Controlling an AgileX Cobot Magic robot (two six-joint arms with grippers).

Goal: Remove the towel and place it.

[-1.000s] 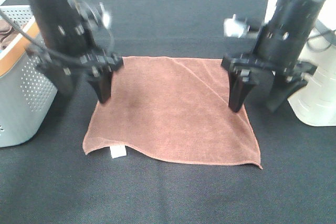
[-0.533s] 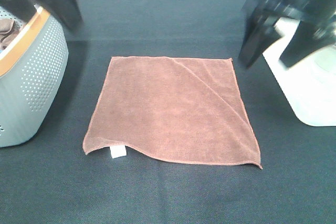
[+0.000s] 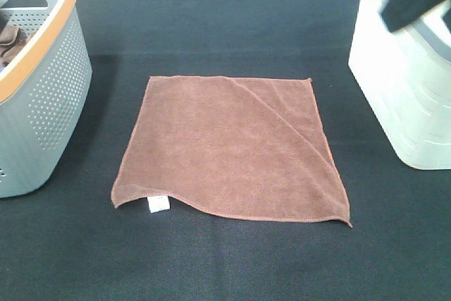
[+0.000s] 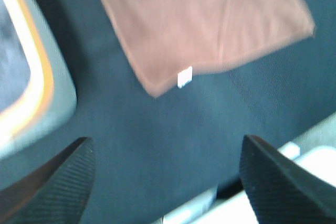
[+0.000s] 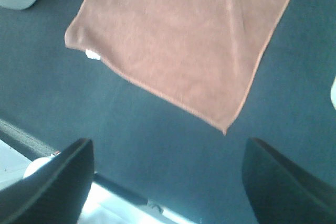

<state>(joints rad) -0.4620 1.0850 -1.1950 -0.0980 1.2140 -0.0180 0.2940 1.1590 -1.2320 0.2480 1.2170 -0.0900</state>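
Jaws spread wide and empty, the left gripper [image 4: 165, 182] and right gripper [image 5: 168, 182] have both lifted clear of the towel [image 3: 229, 149] they stood over 1 second ago. It lies flat in the middle of the black table [image 3: 225, 259], between the grey basket [image 3: 42, 103] at left and the white bin [image 3: 402, 96] at right, untouched by either arm: the placing looks finished.
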